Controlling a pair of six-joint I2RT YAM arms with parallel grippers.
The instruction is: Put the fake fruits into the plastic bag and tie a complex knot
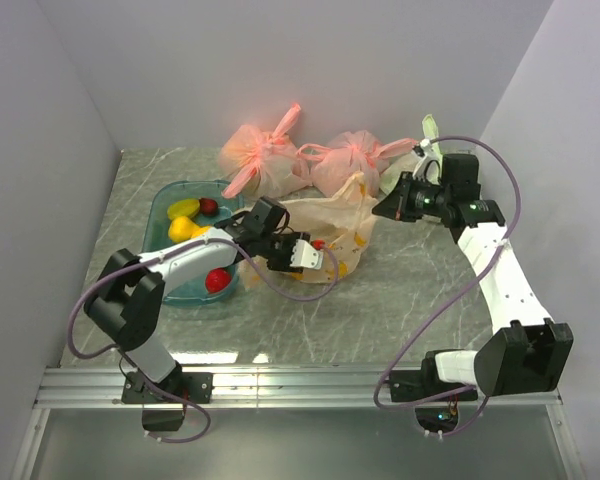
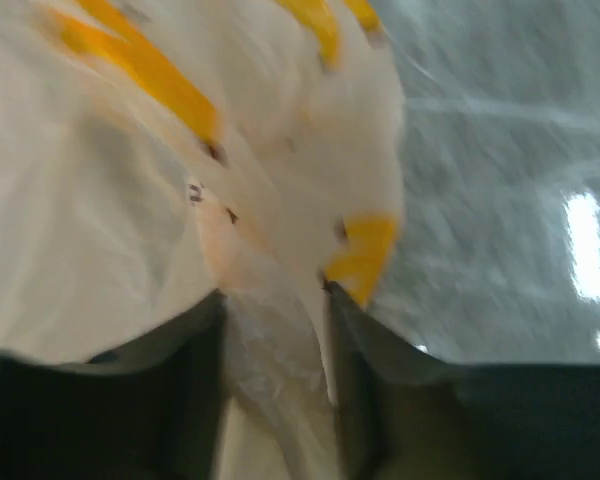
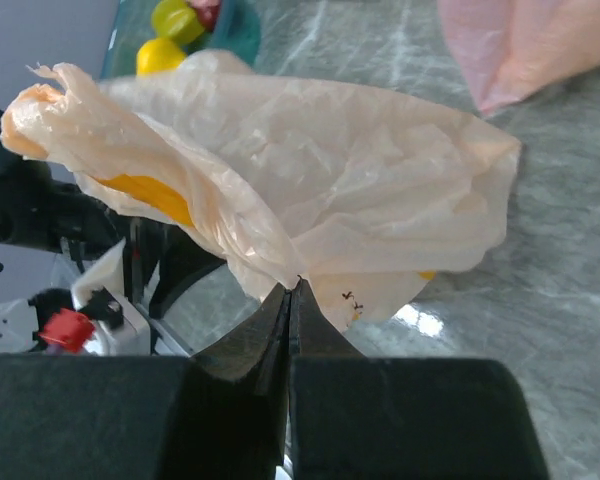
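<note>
Right gripper (image 3: 292, 288) clenched on an edge of the bag (image 3: 360, 190). Left gripper (image 2: 273, 295) has a bunched fold between its fingers, not pinched yet. Bag hangs between them mid-table, just right of the tray (image 1: 162, 205) holding the fruits (image 1: 185, 229). Step, as I read it: open the mouth. Once the left gripper has closed, I'd ease the two grips apart slowly, keeping the film taut without tearing it. Long axis runs near-left to far-right; which way the mouth faces I can't tell.
</note>
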